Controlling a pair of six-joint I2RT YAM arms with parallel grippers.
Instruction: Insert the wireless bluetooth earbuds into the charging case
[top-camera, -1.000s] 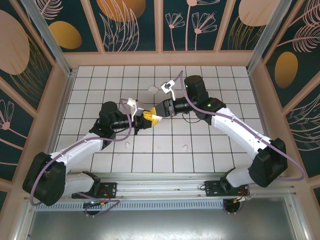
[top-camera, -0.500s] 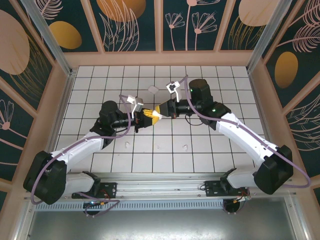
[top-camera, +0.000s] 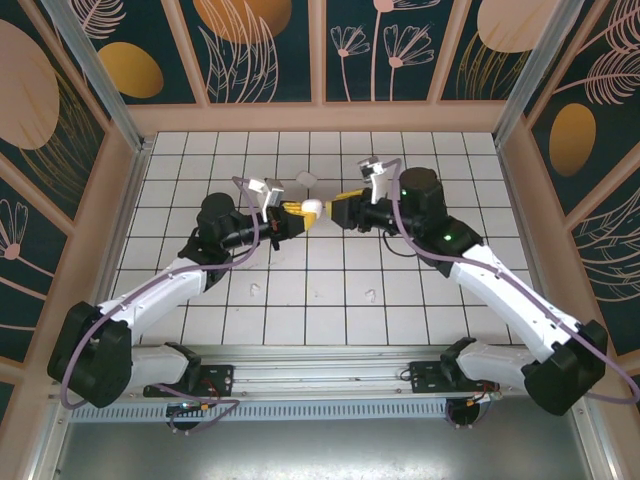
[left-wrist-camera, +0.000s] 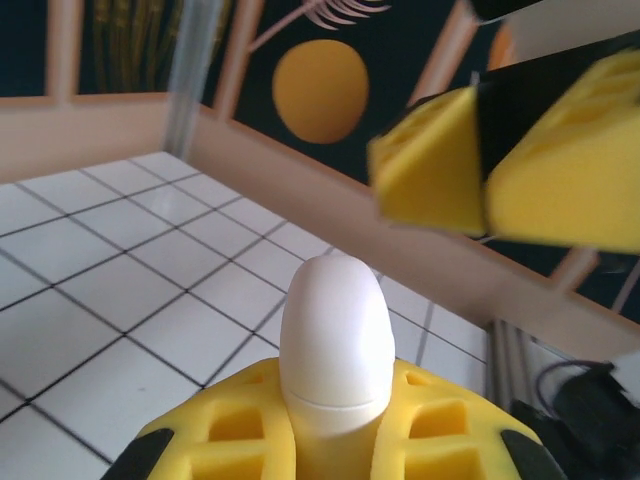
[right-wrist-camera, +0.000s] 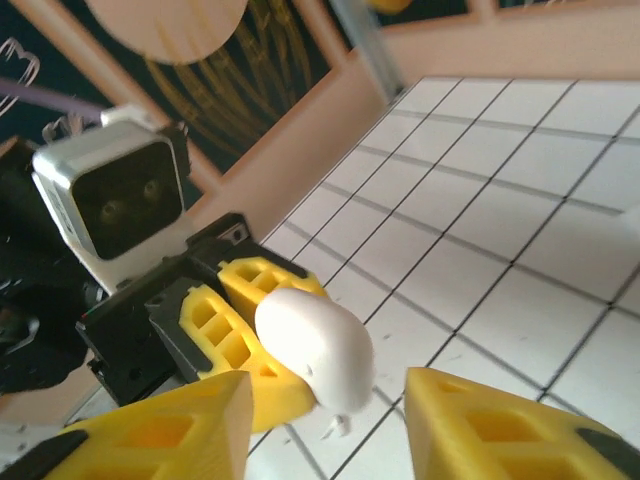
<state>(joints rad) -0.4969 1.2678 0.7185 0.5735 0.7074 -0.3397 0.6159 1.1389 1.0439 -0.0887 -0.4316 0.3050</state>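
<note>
Left tool: I am seeing it clamping the charging case by one end, with the rounded end pointing at the right tool.
Right tool: I am seeing its yellow fingers standing apart, gripping nothing, just beside the case and not touching it.
Charging case: it is hanging above the desk, over the middle.
Left earbud: it is lying toward the desk's near edge, left of centre.
Right earbud: it is lying toward the near edge, right of centre.
Second case: it is resting on the desk, nearer the far edge than the held case.
</note>
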